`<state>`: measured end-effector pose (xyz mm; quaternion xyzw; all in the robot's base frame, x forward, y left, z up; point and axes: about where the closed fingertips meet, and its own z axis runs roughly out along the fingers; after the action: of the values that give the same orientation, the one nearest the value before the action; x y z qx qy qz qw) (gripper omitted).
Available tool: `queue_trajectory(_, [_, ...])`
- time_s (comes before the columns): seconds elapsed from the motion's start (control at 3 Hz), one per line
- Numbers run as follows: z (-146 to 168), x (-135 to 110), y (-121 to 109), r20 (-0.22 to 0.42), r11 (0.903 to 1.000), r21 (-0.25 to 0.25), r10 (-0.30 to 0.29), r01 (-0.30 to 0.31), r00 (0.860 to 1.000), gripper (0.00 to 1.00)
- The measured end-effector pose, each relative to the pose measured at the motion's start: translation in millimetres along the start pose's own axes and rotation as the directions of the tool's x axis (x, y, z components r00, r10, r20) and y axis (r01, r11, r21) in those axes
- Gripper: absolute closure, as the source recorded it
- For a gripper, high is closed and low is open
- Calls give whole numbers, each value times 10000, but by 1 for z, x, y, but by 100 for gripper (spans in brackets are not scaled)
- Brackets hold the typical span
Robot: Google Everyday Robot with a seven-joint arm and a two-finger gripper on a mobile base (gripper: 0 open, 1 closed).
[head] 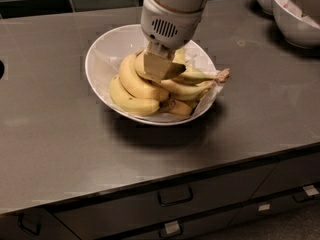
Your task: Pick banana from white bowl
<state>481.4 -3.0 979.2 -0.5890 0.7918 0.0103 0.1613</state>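
Several bananas (pixel 186 89) lie heaped together, and our gripper (pixel 159 68) sits low on the topmost ones, though we cannot tell whether it is clenched or released. The banana (pixel 132 81) we judge the target curves just beside it, on the pile inside the white bowl (pixel 95 59) in the middle of the dark surface (pixel 55 134). We should make sure of a firm hold on one fruit only, then lift straight up slowly so neighbours and bowl stay put.
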Motion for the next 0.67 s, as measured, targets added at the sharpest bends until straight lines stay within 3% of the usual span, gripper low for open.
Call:
queue_trajectory(0.33, [-37,2,16,881,9949,837,-635,561,9941,100])
queue_trajectory(0.67, [-71,3,29,1954,9828,1424,-1441,1173,9701,100])
